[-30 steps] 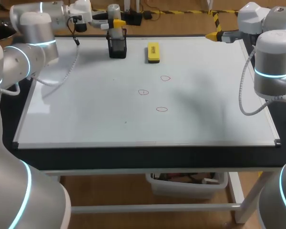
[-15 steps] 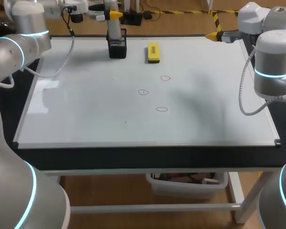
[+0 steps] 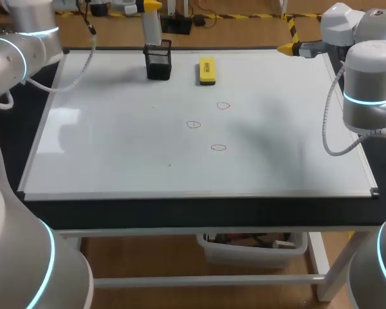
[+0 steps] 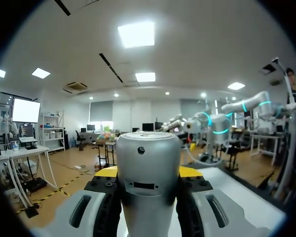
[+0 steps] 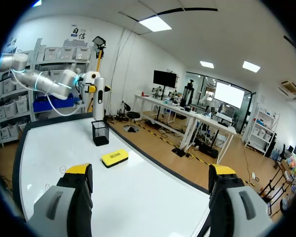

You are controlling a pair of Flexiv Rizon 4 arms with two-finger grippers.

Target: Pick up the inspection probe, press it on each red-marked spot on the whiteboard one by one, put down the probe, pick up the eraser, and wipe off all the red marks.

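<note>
- The left arm comes in over the far left corner of the whiteboard.
- The left gripper is clamped on the probe. In the left wrist view one yellow-tipped finger presses on each side of it.
- The probe is a smooth light-grey cylinder, held upright. Its rounded end facing the wrist camera has a small dark hole and a rectangular slot lower down.
- The probe hangs straight above the holder, with its lower end right at the open top. Whether that end is still inside the rim cannot be told.
- The holder is a small square cup of black mesh, standing upright on the whiteboard near its far edge. No view shows its inside clearly.
- The eraser is a yellow block with a dark underside. It lies flat on the board near the holder, to its right, and nothing touches it.
- Three small red marks are drawn as open loops near the middle of the board. They sit apart from one another, nearer than the eraser.
- The right arm stands at the board's right edge.
- The right gripper is above the far right corner, its fingers spread wide with nothing between them.
</note>
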